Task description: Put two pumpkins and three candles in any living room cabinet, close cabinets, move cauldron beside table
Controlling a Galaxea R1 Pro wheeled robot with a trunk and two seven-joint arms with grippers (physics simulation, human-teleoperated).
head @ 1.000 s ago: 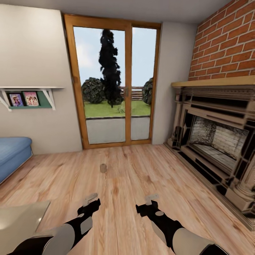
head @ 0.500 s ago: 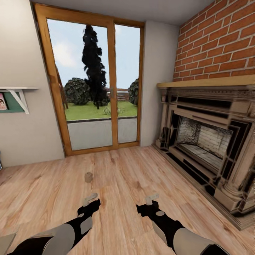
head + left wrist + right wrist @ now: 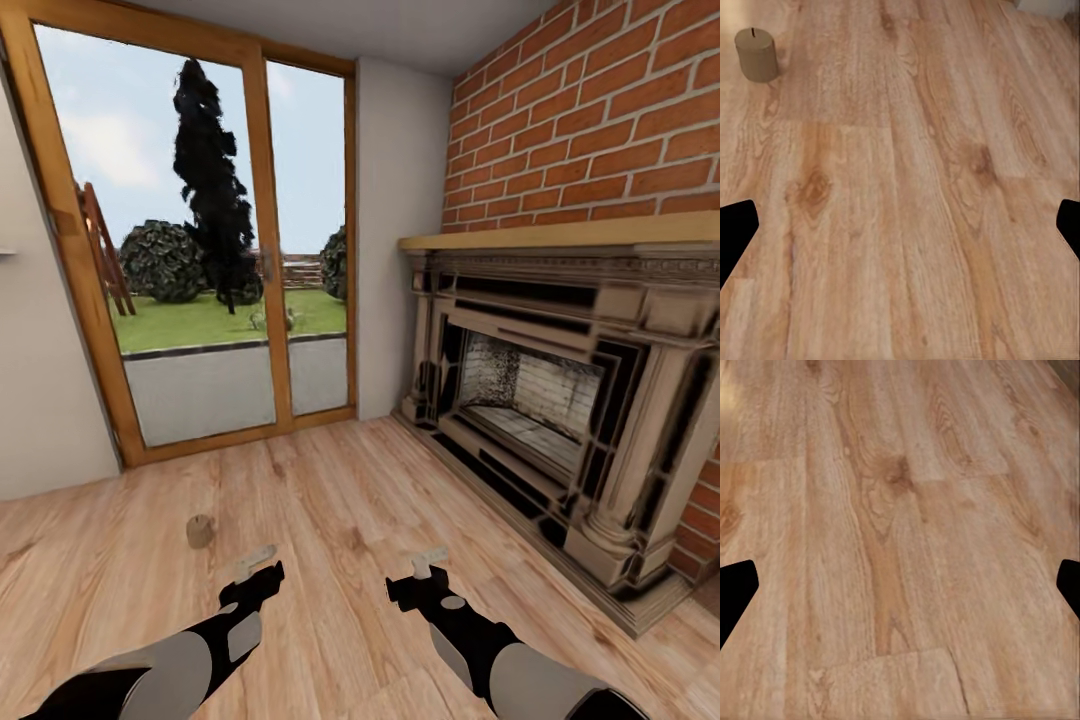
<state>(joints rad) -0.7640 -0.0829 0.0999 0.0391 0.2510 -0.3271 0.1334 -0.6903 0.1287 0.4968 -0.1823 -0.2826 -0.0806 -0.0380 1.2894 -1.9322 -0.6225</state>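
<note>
One tan-brown candle (image 3: 200, 531) stands upright on the wooden floor, a little ahead and to the left of my left gripper (image 3: 258, 560). The left wrist view shows the same candle (image 3: 757, 53) far off to one side, with only bare floor between the black fingertips (image 3: 735, 231). My left gripper (image 3: 900, 232) is open and empty. My right gripper (image 3: 431, 560) hangs over bare planks, also open, its fingertips (image 3: 735, 589) wide apart in the right wrist view. The pumpkins, cabinet, cauldron and table are out of view.
A large stone fireplace (image 3: 560, 400) with a raised hearth runs along the right under a brick wall (image 3: 600, 120). A wood-framed glass patio door (image 3: 200, 250) closes the far side. Open wooden floor (image 3: 340, 520) lies ahead.
The camera has swung to the right: the sofa, wall shelf and table corner have left the picture and the fireplace now shows more fully. Both arms keep the same pose.
</note>
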